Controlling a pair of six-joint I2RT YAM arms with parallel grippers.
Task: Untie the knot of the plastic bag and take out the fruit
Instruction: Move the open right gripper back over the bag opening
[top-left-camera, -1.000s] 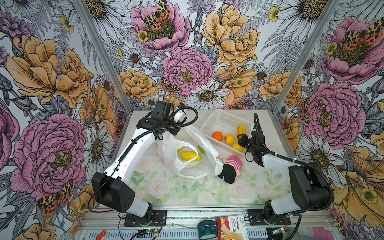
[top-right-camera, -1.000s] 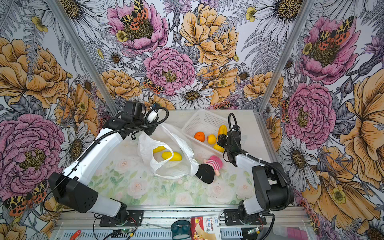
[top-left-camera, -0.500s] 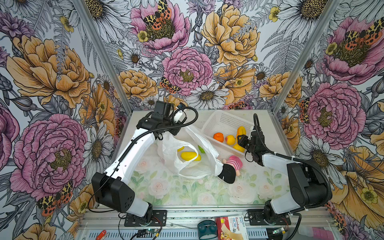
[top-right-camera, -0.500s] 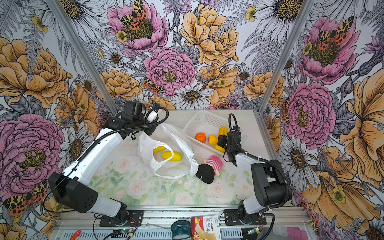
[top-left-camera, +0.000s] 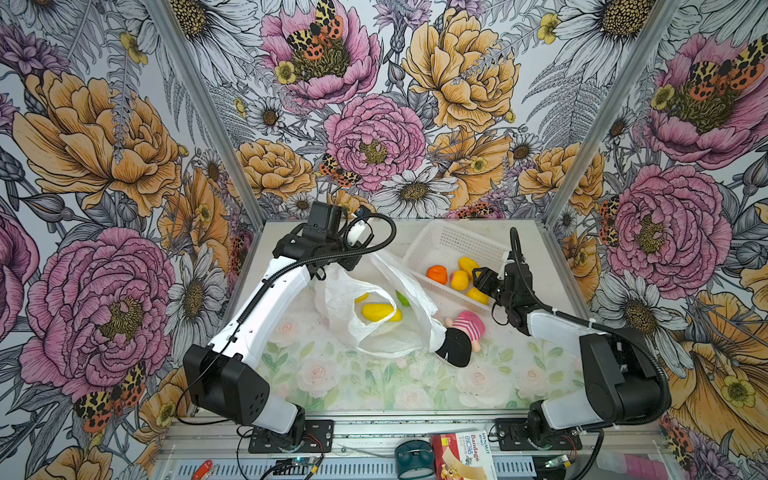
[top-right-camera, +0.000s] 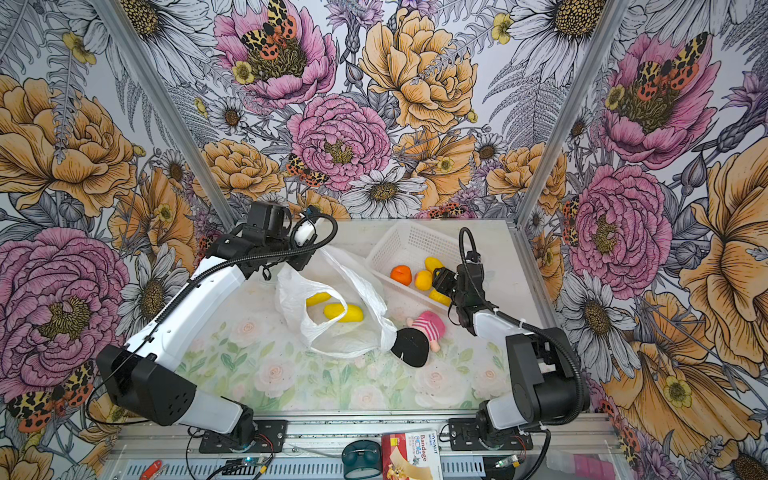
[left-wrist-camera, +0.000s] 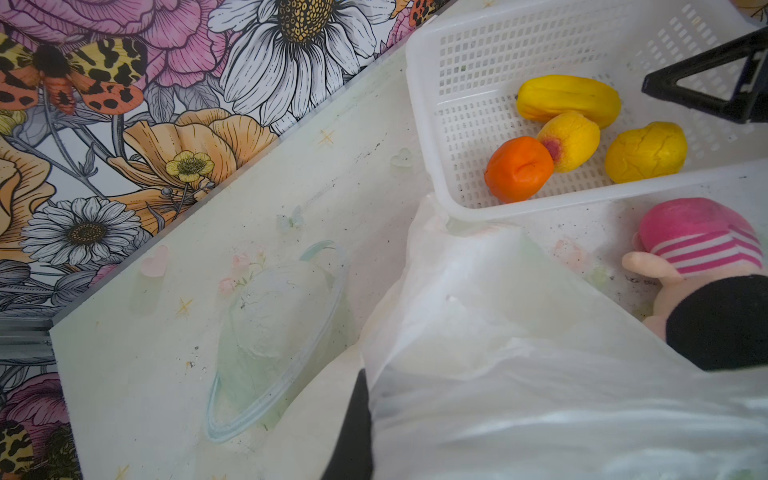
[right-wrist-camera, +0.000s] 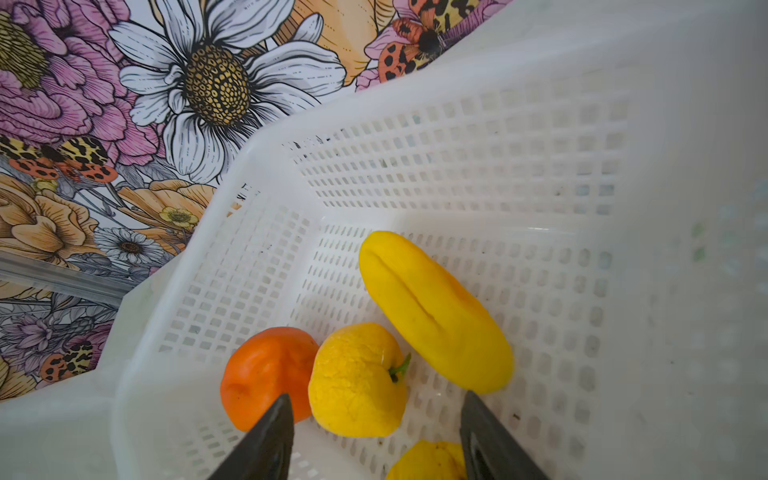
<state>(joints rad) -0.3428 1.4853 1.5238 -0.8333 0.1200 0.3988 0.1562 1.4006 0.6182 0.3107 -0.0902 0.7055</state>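
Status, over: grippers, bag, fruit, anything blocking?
Left gripper shut on bag top. Right gripper open over basket, four fruit inside. In bag: yellow pieces, green one. Doll lies against bag.

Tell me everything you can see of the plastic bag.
The plastic bag is thin, crinkly, translucent white film. It lies slumped on the table with its mouth gaping and a loop handle arching over the opening. One edge rises taut to the left gripper, whose jaws are shut on it. Yellow fruit lies inside; the doll's black hair rests against its edge.
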